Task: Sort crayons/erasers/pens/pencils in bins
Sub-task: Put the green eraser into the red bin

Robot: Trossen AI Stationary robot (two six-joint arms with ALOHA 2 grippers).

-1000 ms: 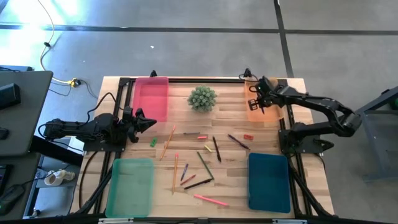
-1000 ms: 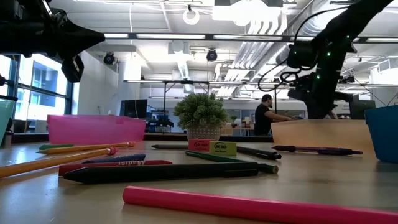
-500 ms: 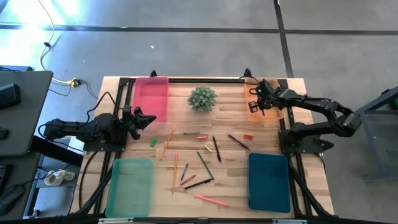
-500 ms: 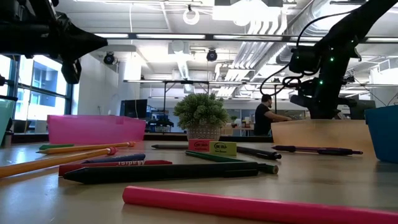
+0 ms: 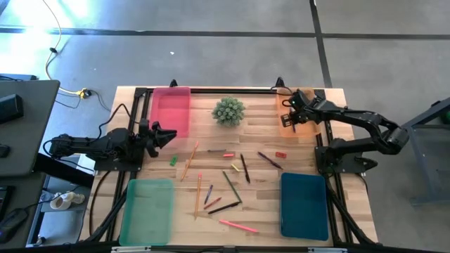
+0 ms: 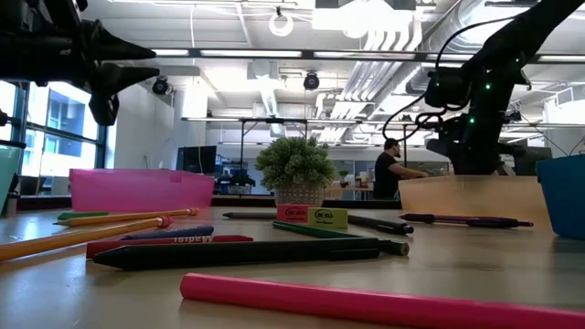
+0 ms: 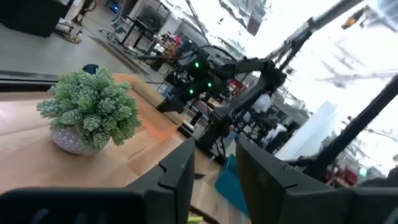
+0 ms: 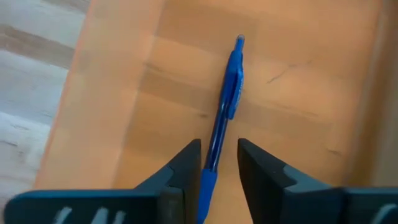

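Your work surface is a pale wooden table (image 5: 211, 151) in an open office hall, with a small potted plant (image 5: 228, 111) at its far middle and a bin near each corner. Your right gripper (image 5: 290, 118) hangs over the orange bin (image 5: 283, 130), and its wrist view looks straight down between two parted fingers at a blue pen (image 8: 225, 102) lying flat on the bin floor. The fingers (image 8: 180, 171) flank the pen's near end with a gap on either side, so I judge the pen is let go and resting where it belongs, not pinched. Your left gripper (image 5: 169, 138) is held level just beside the pink bin (image 5: 170, 111), with the bin on its far side and the green eraser (image 5: 173, 161) a little nearer you. Its jaws are spread, with nothing between them in the wrist view. From the right gripper, the loose items lie toward the table's middle and front: the red eraser (image 5: 281, 154) is nearest, then a dark pen (image 5: 269, 160), then the cluster of pencils (image 5: 188, 160) and crayons (image 5: 209, 194) farther in. The light green bin (image 5: 148, 211) and the teal bin (image 5: 304, 205) sit at the front corners, well apart from both grippers. With most of the pieces still on the wood, you are probably early in the sorting. Lift the right gripper clear of the bin wall before you swing inward.
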